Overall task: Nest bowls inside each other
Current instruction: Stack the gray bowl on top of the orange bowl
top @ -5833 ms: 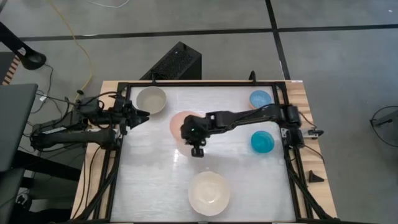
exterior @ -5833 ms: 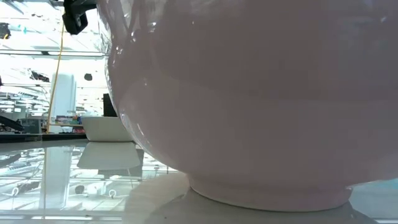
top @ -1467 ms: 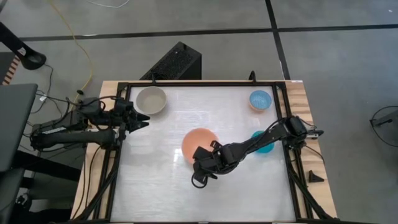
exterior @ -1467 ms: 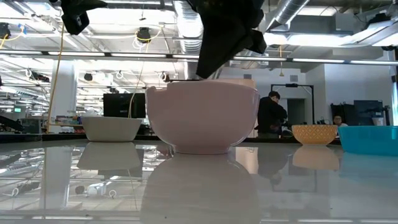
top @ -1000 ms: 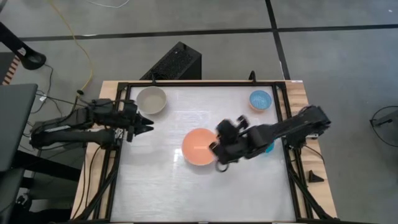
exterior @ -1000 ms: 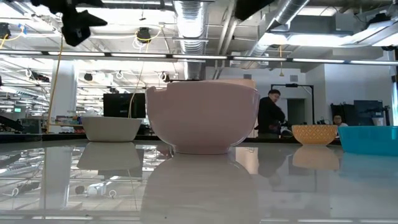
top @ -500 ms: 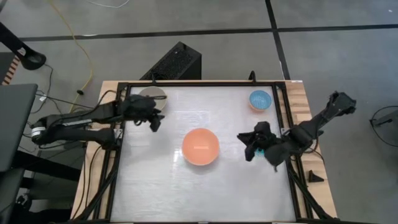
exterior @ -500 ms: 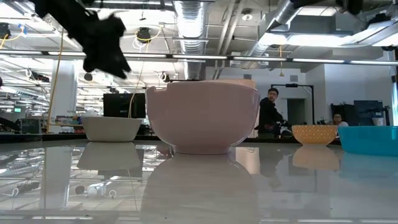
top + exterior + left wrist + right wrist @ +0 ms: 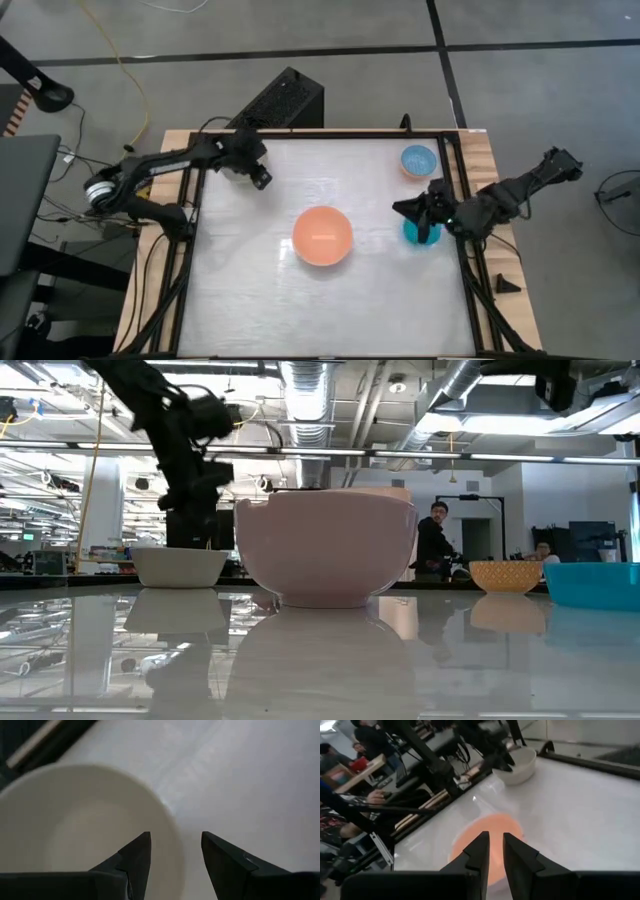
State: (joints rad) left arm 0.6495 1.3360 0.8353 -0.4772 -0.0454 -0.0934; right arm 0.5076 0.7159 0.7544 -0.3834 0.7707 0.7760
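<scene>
A salmon-pink bowl [image 9: 322, 236] stands mid-table; in the low view its wall [image 9: 325, 550] looks pale. The beige-grey bowl [image 9: 75, 830] stands at the far left, mostly under my left arm in the high view. My left gripper [image 9: 175, 842] is open above it and points steeply down. One finger is over the bowl's inside and one outside its rim. The light blue bowl [image 9: 418, 160] is far right. The teal bowl [image 9: 422, 233] lies partly under my right gripper [image 9: 400, 209]. That gripper points left with a narrow gap and nothing in it.
Black frame rails [image 9: 190, 250] run round the white table. A black box [image 9: 285, 100] stands beyond the far edge. The near half of the table [image 9: 330, 310] is bare. A person [image 9: 435, 540] stands in the room behind.
My left gripper has swung from the table's left edge out over the beige-grey bowl, tipping downward as it sank. My right gripper has drawn back from beside the salmon-pink bowl toward the right edge and now stands over the teal bowl. The salmon-pink bowl has moved to mid-table, and the cream bowl is gone from the near edge.
</scene>
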